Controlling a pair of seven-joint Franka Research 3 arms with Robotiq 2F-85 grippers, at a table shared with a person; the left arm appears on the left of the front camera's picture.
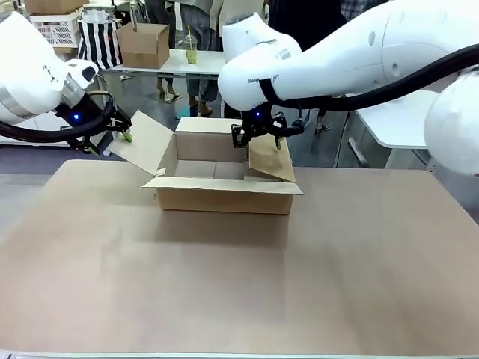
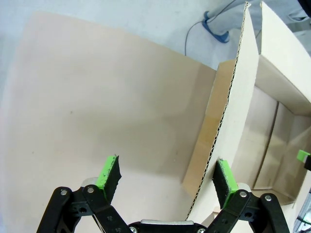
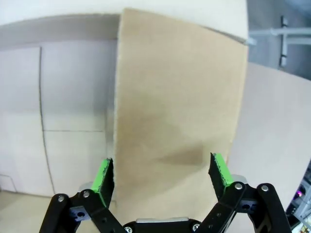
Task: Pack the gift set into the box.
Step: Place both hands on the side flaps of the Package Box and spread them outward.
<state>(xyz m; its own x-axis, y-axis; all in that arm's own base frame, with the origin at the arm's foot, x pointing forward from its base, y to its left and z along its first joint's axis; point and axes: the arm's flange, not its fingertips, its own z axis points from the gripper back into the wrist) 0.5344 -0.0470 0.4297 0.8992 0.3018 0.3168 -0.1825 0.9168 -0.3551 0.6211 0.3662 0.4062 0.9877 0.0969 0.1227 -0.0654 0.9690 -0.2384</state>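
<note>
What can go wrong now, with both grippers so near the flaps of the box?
The left gripper is open with the left flap's edge by one pad; closing off-centre may bend it. The right gripper is open over the right flap, which leans over the box; pushing down could fold it inside and block the opening.

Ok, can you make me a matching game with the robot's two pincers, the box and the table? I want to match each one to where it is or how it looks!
Things:
1. left pincer
2. right pincer
3. box
4. table

Descriptions:
A. brown, flat and bare around the carton
B. open, with the edge of a side flap between its green pads
C. flaps spread, nothing inside that shows
D. open, in front of the broad face of a flap

Pairs: 1-B, 2-D, 3-C, 4-A
</note>
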